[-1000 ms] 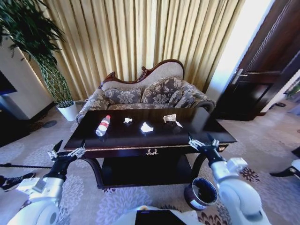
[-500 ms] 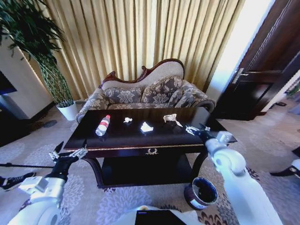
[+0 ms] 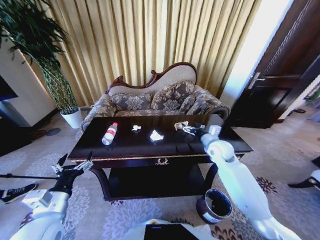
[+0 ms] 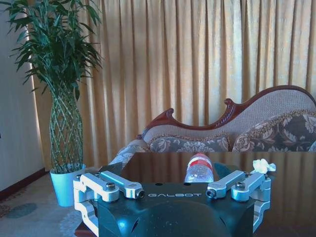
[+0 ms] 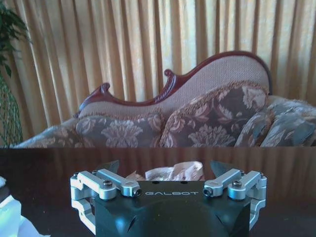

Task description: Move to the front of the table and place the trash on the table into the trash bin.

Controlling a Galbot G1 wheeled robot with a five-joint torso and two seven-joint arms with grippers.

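**A:** Your right gripper (image 3: 186,129) sits right of centre in the head view, out over the table (image 3: 150,150), fingers spread apart with the crumpled paper wad (image 5: 174,171) just ahead between them. Not touching, as far as I can see.

**B:** And your left gripper (image 3: 74,165)?

**A:** Lower left, off the table's corner, jaws apart, holding nothing. Plastic bottle (image 3: 109,133) lies left of centre on the tabletop, two smaller wads (image 3: 156,135) mid-table. Trash bin (image 3: 214,206) is lower right on the carpet.
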